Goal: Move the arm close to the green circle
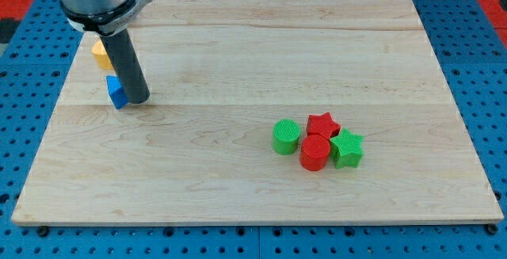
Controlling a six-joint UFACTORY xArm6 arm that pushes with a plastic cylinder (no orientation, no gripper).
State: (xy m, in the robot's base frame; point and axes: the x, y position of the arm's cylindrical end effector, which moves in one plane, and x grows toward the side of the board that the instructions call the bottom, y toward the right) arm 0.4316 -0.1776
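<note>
Jaws: none, only a dark rod.
Tip [138, 99]: touching blue block [116, 92], view's left.
Green circle [286, 136]: well apart, beside red star [322, 124].
Board [238, 53]: wooden.

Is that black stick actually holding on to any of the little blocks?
No, nothing is held. My tip only pushes; it stands right beside the blue block at the view's left, far from the green circle.

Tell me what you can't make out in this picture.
- Blue block, camera view: my rod covers its right side, so its shape is unclear.
- Yellow-orange block: partly behind the rod, shape unclear.
- My tip: whether it touches the blue block.
- Arm: cut off by the view's top.
</note>
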